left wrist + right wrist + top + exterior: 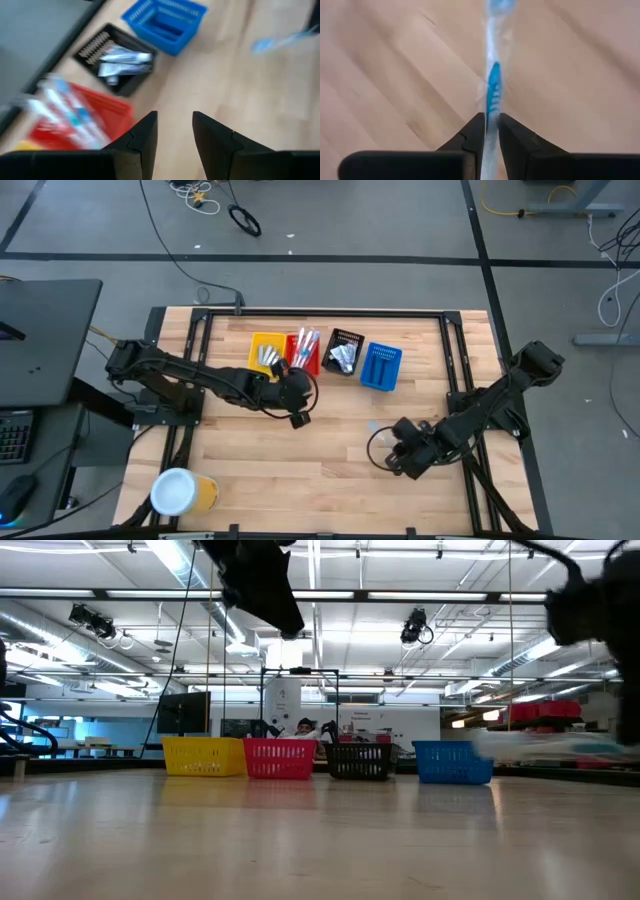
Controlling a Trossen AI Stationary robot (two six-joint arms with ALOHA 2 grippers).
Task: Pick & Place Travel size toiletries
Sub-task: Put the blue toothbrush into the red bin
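- Your right end effector [489, 131] is clamped on a blue toothbrush [493, 92], low over the tabletop [300, 460], gripped for carrying.
- Your left end effector [173, 131] hangs apart, empty, beside the red bin [303, 352].

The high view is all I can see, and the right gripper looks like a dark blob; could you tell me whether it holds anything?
Observer: Yes. In its wrist view the right gripper is shut on a wrapped blue toothbrush.
Operator: Thank you. Is the left gripper carrying something as well?
Observer: No. The left gripper is open with nothing between its fingers.
Operator: And what lies in the black bin?
Observer: The black bin holds small white tubes.
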